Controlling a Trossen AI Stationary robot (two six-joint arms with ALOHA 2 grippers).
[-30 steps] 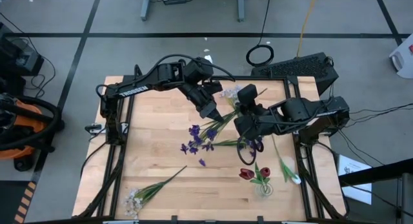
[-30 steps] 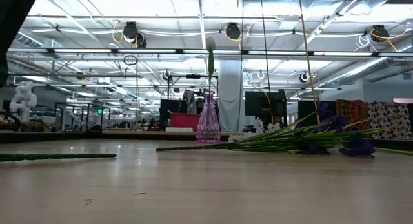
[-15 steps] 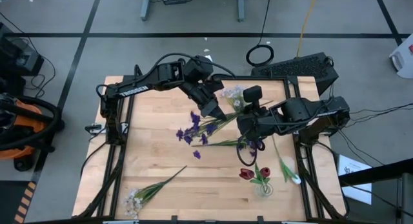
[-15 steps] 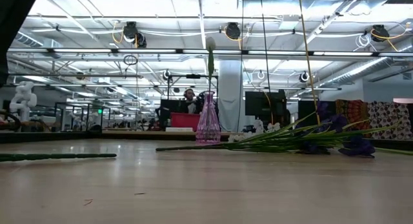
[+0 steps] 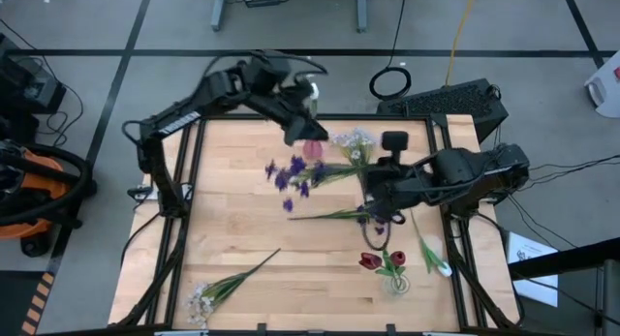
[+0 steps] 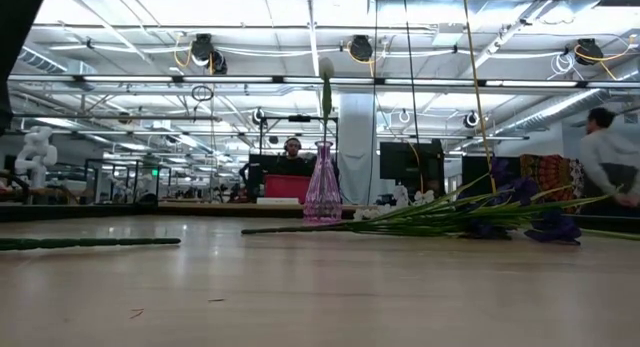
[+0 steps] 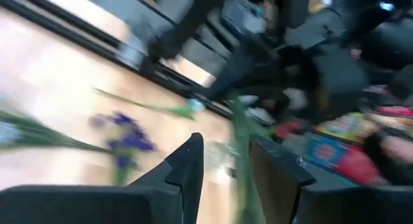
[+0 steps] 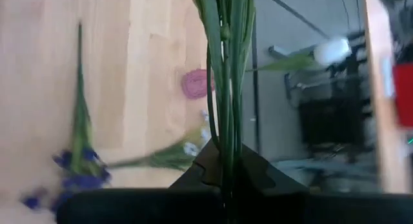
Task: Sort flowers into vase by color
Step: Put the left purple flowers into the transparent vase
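White spray at left; flowers (image 5: 300, 171) in the middle and at right.

No readable text in any view. Left arm (image 5: 184, 113) carries pale lettering along its link, too small to make out. No labels, brands, numbers or signs legible on surface (image 5: 232, 229) or in room behind.

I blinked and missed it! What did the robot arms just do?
The left gripper opened, let go and pulled back to the far edge of the table. The right gripper shut on the green stems, and the purple flowers slid toward that edge. The red tulips and white spray stayed put.
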